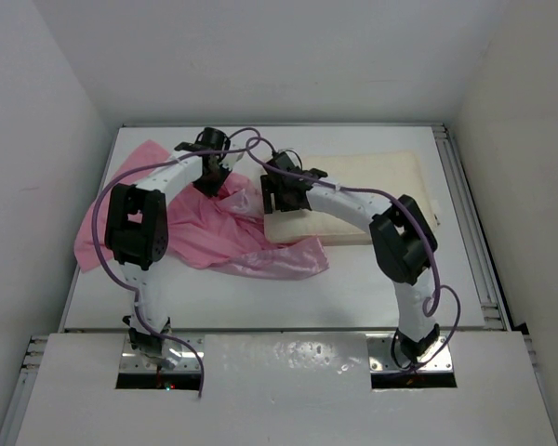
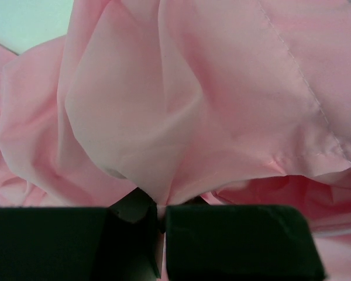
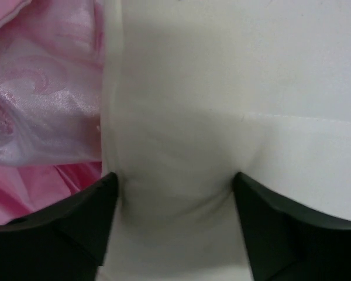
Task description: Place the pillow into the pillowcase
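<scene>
Top external, white table (image 1: pixel 353 288), pillowcase (image 1: pixel 214 237), white walls (image 1: pixel 37 121)

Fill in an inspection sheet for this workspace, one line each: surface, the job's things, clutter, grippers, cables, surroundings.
Surface: white table, bare along the near side.
Job's things: pillow lies flat at the back right; pillowcase lies crumpled to its left, reaching the pillow's left end. The pillow is not yet inside.
Clutter: nothing seen.
Grippers: left gripper is shut on a pinch of the pillowcase; right gripper has its jaws wide apart, one on either side of the pillow's end.
Cables: purple cables loop loosely along both arms.
Surroundings: plain white walls on three sides.
</scene>
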You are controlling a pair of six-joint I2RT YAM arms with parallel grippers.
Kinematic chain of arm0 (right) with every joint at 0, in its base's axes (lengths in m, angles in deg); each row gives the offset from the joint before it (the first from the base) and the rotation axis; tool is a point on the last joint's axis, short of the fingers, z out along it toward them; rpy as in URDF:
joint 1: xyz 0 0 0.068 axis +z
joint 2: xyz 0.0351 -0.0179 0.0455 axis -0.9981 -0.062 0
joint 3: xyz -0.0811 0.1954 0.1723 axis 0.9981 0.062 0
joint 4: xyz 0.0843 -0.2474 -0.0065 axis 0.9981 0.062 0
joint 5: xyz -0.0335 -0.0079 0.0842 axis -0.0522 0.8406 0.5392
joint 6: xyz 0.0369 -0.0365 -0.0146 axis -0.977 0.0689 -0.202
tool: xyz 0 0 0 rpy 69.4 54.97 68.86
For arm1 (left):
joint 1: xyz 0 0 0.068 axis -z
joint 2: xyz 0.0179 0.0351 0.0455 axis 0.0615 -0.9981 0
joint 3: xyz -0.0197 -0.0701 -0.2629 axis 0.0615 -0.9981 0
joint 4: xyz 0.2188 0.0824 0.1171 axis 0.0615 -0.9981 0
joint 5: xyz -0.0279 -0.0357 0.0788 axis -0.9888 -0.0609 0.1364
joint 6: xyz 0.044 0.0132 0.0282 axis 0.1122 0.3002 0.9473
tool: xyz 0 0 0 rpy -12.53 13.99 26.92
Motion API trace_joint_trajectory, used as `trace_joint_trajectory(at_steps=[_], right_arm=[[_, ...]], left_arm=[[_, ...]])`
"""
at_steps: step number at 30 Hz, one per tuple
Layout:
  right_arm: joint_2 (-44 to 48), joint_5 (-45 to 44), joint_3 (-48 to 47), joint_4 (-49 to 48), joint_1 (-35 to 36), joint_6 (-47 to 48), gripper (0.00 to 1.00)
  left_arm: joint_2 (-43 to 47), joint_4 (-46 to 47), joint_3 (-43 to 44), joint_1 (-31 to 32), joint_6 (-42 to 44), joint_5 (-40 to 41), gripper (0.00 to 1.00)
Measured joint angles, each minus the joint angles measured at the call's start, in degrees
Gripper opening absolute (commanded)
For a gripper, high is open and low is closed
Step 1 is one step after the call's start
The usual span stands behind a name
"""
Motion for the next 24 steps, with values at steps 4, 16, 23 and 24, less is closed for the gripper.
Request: trace_joint_trajectory(at_steps=[4,16,23,24], right_arm=[[-0.48,-2.62,0.02,-0.66,0.9,0.7,0.04],[24.63,0.63,22.14,-9.44,0.13,3.26,0.0],[47.15,6.19,33.81,-13.79,2.29,9.66,0.05],[48.35,7.65,34.8,-14.16,3.39,10.25,0.19]], left_arm=[[0.0,0.02,0.0,0.0,0.0,0.09,0.0],[-0.07,-0.11,0.85,0.0,-0.02,-0.31,0.0],[-2.14,-0.37,8.44,0.0,-0.04,-2.32,0.0],[-2.6,-0.66,9.4,0.0,-0.04,-2.62,0.0]])
